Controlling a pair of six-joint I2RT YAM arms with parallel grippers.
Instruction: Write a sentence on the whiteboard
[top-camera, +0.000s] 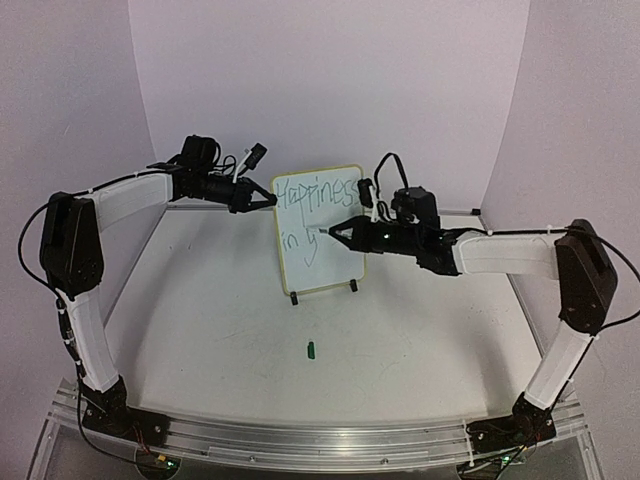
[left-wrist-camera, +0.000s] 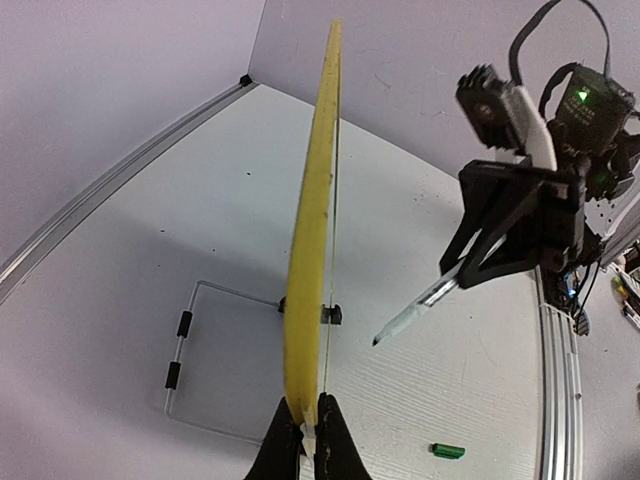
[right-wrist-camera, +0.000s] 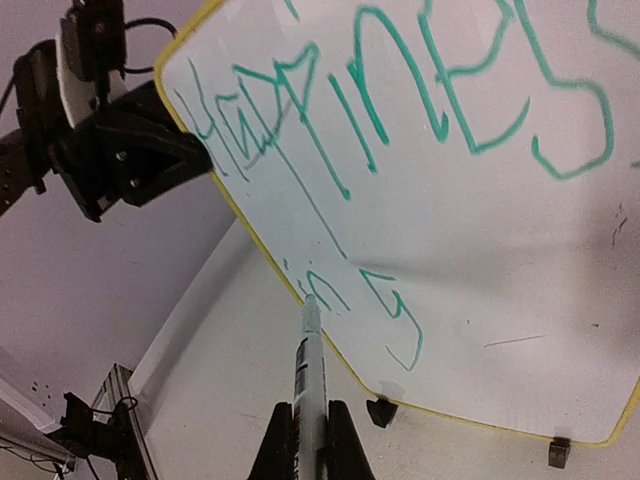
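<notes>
The whiteboard (top-camera: 332, 262) stood propped mid-table, its edge pinched by the left gripper (top-camera: 268, 201). The right gripper (top-camera: 335, 232) clamped the pen (right-wrist-camera: 310, 370), tip just off the sentence (top-camera: 316, 194) near "in g". Light, steady pressure would likely keep strokes clean.

Left arm rises from 7 o'clock, forearm pointing toward 3; left gripper (top-camera: 268, 203) pinches the whiteboard (top-camera: 338, 268). Right forearm points toward 9; right gripper (top-camera: 338, 232) clamps the pen (right-wrist-camera: 306, 352).
</notes>
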